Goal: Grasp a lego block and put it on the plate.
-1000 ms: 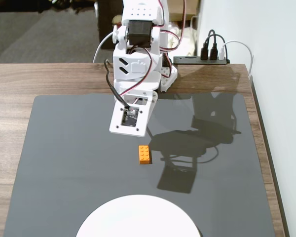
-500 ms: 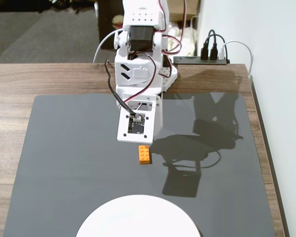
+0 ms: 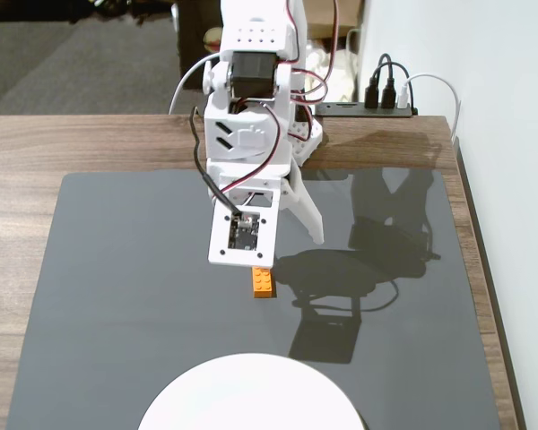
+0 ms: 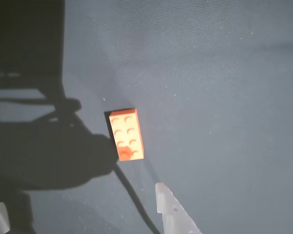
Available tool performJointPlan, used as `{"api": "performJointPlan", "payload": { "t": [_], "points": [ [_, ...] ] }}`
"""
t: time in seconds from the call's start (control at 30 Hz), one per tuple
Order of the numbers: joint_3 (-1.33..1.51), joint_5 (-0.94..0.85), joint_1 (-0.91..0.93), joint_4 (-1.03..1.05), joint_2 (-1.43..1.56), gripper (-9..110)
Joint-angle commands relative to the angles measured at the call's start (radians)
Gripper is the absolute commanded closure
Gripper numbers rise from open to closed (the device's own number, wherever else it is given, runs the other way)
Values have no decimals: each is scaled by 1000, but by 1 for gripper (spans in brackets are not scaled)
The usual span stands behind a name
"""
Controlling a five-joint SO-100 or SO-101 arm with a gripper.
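Observation:
The orange lego block lies flat on the dark mat, just below my arm's wrist camera plate in the fixed view. In the wrist view the block lies studs up, a little ahead of my gripper. The gripper is open wide and empty, with one fingertip at the lower middle and the other at the bottom left corner. It is apart from the block. The white plate sits at the mat's near edge, partly cut off by the frame. One white finger shows to the right of the wrist.
A dark grey mat covers most of the wooden table. A power strip with plugs sits at the back right, behind the arm's base. The arm casts shadows on the mat to the right of the block.

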Motion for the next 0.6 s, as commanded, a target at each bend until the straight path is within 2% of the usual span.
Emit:
{"api": "performJointPlan", "payload": {
  "t": [0.0,0.57],
  "points": [
    [-74,-32,9,20,-9,63],
    [-95,-64,15,-43,-123,63]
  ]
}}
